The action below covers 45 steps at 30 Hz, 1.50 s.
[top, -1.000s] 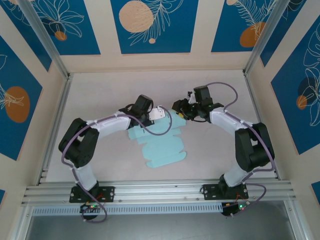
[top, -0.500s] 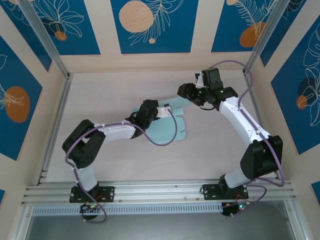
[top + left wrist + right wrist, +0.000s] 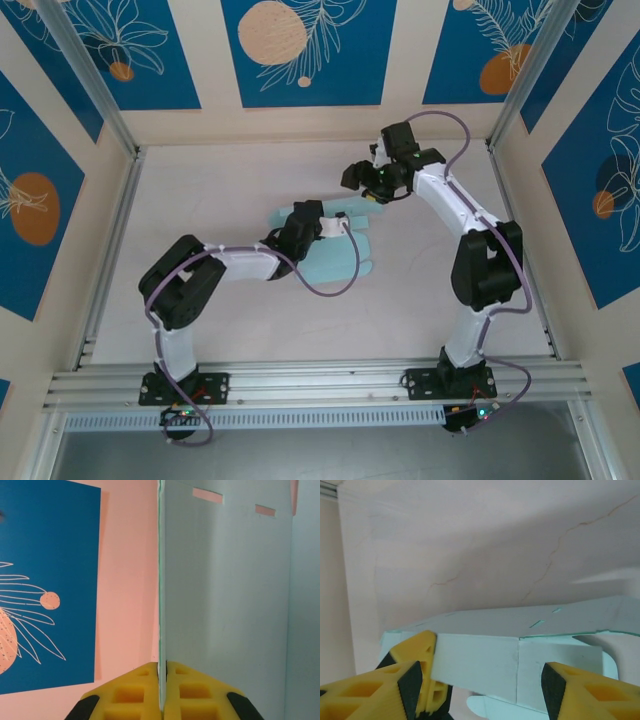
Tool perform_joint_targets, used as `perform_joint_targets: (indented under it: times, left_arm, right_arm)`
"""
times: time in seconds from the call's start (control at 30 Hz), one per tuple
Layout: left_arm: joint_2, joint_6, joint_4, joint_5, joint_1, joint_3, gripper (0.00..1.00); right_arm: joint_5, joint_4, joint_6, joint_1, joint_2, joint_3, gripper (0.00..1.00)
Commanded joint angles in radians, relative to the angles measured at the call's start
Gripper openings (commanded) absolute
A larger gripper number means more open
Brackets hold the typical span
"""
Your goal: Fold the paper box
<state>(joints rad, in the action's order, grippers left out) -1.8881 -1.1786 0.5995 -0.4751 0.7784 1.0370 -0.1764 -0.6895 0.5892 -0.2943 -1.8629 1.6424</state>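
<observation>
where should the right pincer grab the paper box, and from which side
Grip the nearest flap of the paper box, edge-on from the sheet's far-right side, where the open right pincer faces it. The sheet is thin and lifted, and the left pincer clamps another edge, so a straddling pinch suits it.

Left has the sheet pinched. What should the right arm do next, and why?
Probably move the right end effector to a flap of the paper box, then close it: its fingers stand apart with the flap still beyond their tips, while the left end effector grips the sheet's edge.
</observation>
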Motion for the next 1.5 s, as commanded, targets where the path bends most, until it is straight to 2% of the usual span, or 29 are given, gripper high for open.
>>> perform_joint_targets:
  times: [0.0, 0.57, 0.77, 0.9, 1.07, 1.13, 1.23, 1.47]
  left_arm:
    - [-0.026, -0.023, 0.059, -0.025, 0.012, 0.029, 0.04]
    - [-0.042, -0.016, 0.073, -0.040, 0.012, 0.033, 0.04]
    - [-0.055, -0.044, 0.124, -0.045, 0.015, 0.008, 0.04]
    - [-0.090, -0.079, 0.157, -0.060, 0.017, 0.007, 0.04]
    - [-0.126, -0.074, 0.164, -0.070, 0.017, 0.012, 0.04]
    - [-0.141, -0.078, 0.161, -0.070, 0.016, 0.015, 0.04]
    - [-0.154, -0.086, 0.154, -0.068, 0.016, 0.018, 0.04]
    - [-0.154, -0.080, 0.114, -0.048, 0.006, 0.029, 0.04]
  right_arm:
    - [-0.055, -0.045, -0.020, -0.007, -0.034, 0.041, 0.66]
    - [-0.145, 0.135, 0.106, -0.001, -0.025, -0.165, 0.63]
    - [-0.203, 0.207, 0.129, 0.000, -0.047, -0.167, 0.57]
    - [-0.200, 0.206, 0.137, -0.004, -0.074, -0.146, 0.51]
    - [-0.165, 0.211, 0.139, 0.001, -0.078, -0.163, 0.38]
    - [-0.163, 0.214, 0.137, 0.007, -0.078, -0.176, 0.39]
    - [-0.167, 0.217, 0.119, 0.011, -0.054, -0.202, 0.47]
    - [-0.121, 0.222, 0.111, 0.054, 0.098, -0.305, 0.49]
